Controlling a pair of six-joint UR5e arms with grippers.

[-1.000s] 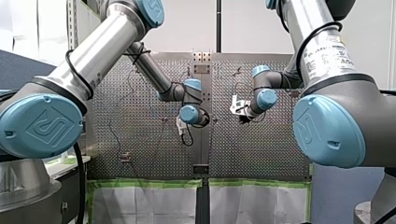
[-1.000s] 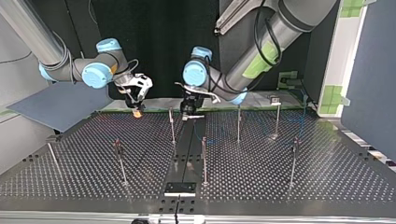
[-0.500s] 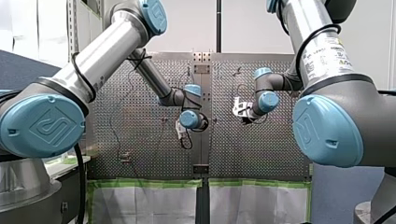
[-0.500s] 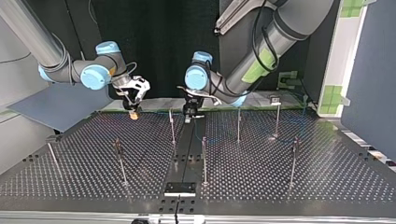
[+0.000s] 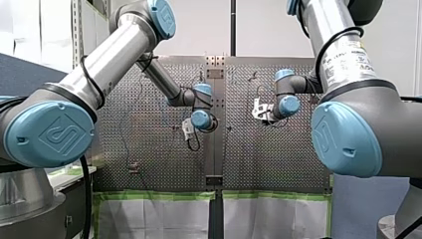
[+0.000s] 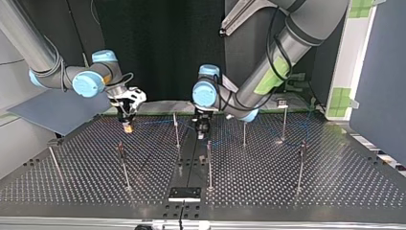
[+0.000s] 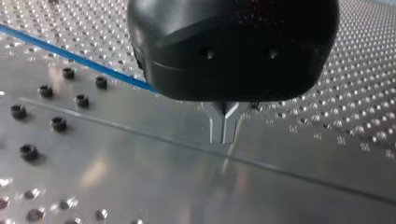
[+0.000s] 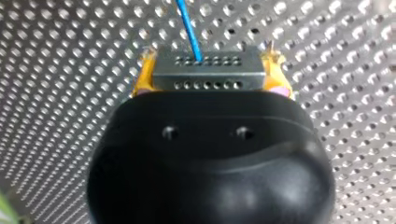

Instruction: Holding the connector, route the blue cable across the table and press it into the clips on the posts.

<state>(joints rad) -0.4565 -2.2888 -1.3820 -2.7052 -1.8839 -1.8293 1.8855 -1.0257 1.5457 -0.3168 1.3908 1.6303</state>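
Note:
My right gripper [image 8: 208, 70] is shut on a grey metal connector [image 8: 205, 73], which sits between its yellow pads [image 8: 142, 77]. The blue cable [image 8: 189, 28] runs out of the connector and away over the perforated plate. In the top view my right gripper [image 6: 127, 125] hangs low over the table's back left. My left gripper [image 7: 224, 125] has its metal fingers pressed together with nothing between them, just above the table's smooth middle strip [image 7: 140, 177]. A stretch of the blue cable [image 7: 70, 55] lies on the plate behind it. In the top view my left gripper [image 6: 202, 128] stands between two thin posts [image 6: 176, 129] [image 6: 244, 128].
Several more thin posts stand on the perforated table, among them one [image 6: 209, 163] close in front of my left gripper, one [image 6: 123, 165] at the top view's left and one [image 6: 300, 165] at its right. A small black plate [image 6: 184, 193] sits on the middle strip near the front edge.
My right gripper has carried the connector towards the top view's left and lower over the table. My left gripper has come down and forward over the middle strip.

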